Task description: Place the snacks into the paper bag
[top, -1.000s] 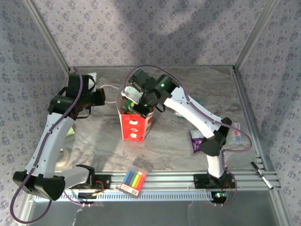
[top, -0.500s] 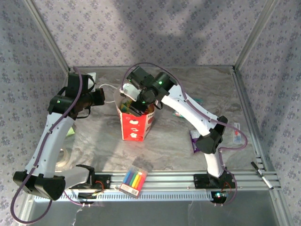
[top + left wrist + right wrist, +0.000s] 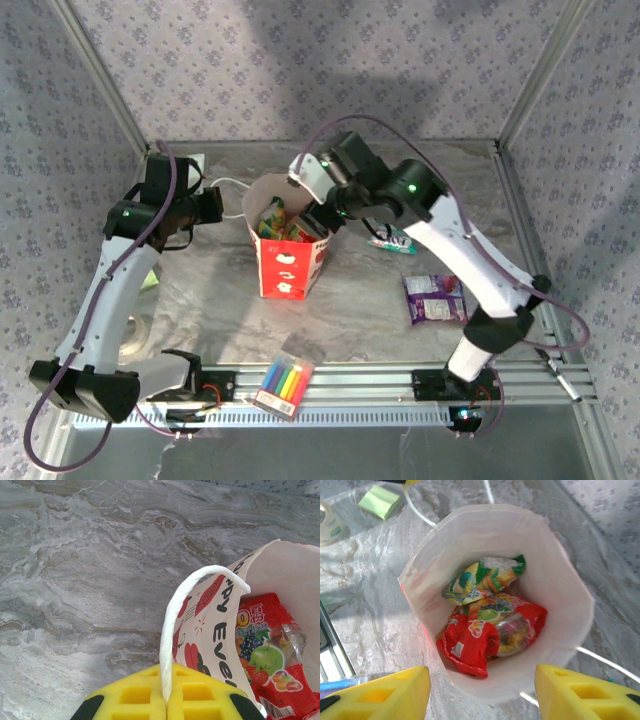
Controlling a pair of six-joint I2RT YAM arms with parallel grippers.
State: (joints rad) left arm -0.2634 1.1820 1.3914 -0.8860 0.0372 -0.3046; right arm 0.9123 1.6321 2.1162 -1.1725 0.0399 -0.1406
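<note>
**Top external:** The paper bag (image 3: pixel 288 255) stands upright on the table (image 3: pixel 200 290), its mouth up and its long axis vertical. It sits between the left fingers (image 3: pixel 217 205) and the right fingers (image 3: pixel 323 215), which hang over its right rim. A purple packet (image 3: pixel 432 298) lies flat, well apart on the right fingers' outer side, its long axis running side to side. A teal-white packet (image 3: pixel 392 241) lies nearer them.

**Left wrist:** The left fingers (image 3: pixel 166 702) are pressed together on the bag's string handle (image 3: pixel 170 630). The bag is thin, light paper and probably tips easily, so this hold steadies it.

**Right wrist:** The right fingers (image 3: pixel 385 690) stand apart and hold nothing. Directly below them, inside the bag (image 3: pixel 570 587), lie a green packet (image 3: pixel 482 577) and a red packet (image 3: pixel 490 632). Such foil looks light, soft and slippery. A pinch across a packet's short width, near a sealed end, seems best.
</note>
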